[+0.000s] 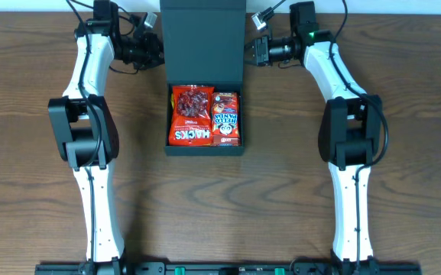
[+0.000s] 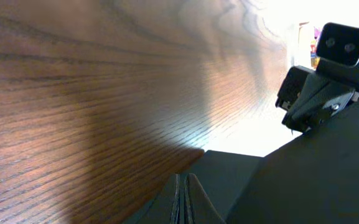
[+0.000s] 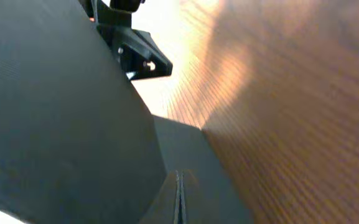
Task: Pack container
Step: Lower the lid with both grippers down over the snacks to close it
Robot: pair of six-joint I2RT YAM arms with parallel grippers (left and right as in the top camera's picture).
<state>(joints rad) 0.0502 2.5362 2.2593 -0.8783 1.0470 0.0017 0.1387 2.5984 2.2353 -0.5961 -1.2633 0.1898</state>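
The container, a dark teal-black box, lies mid-table with its flap lid standing open at the far end. Inside it lie a red HACKS packet and a red Hello Panda packet, side by side. My left gripper is shut at the lid's left edge and my right gripper is shut at its right edge. In the left wrist view the closed fingertips meet the dark lid. The right wrist view shows its closed tips beside the lid. Neither gripper holds anything.
Brown wooden table surrounds the box. Both arms reach in from the near edge along the left and right sides. Cables run along the arms on either side of the lid. Each wrist view shows the opposite gripper past the lid.
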